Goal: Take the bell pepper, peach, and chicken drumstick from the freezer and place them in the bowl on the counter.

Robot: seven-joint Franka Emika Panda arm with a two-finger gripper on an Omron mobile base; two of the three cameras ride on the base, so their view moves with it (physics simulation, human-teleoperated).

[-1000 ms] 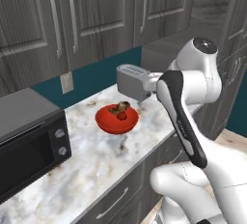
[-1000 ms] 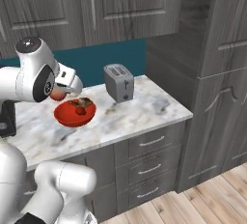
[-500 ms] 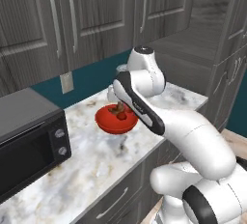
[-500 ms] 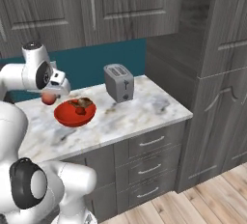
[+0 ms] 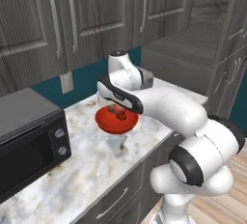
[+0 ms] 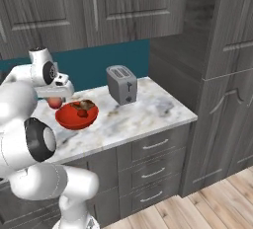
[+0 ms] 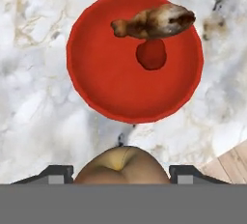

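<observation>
You see the hand (image 7: 123,172) closed on the peach (image 7: 123,165), which sits between the two finger tips at the bottom of the hand view. In the right base view the peach (image 6: 55,102) hangs under the hand (image 6: 55,98), just beside the bowl (image 6: 76,116) on its left side, above the surface (image 6: 143,109).

The bowl (image 7: 91,73) is red and rests on the marbled surface (image 7: 34,121). Inside it you have the chicken drumstick (image 7: 154,21) lying across the far part, and the bell pepper (image 7: 151,54) touching the drumstick on its near side. From the left base view the bowl (image 5: 108,121) is partly covered by the arm, with the bell pepper (image 5: 120,116) showing in it.

A toaster (image 6: 122,85) stands on the surface, near the bowl, on the side toward the tall cabinet. A microwave (image 5: 29,141) sits on the surface well apart from the bowl on the other side. Dark wood-grain cupboards (image 6: 99,6) hang above the bowl.
</observation>
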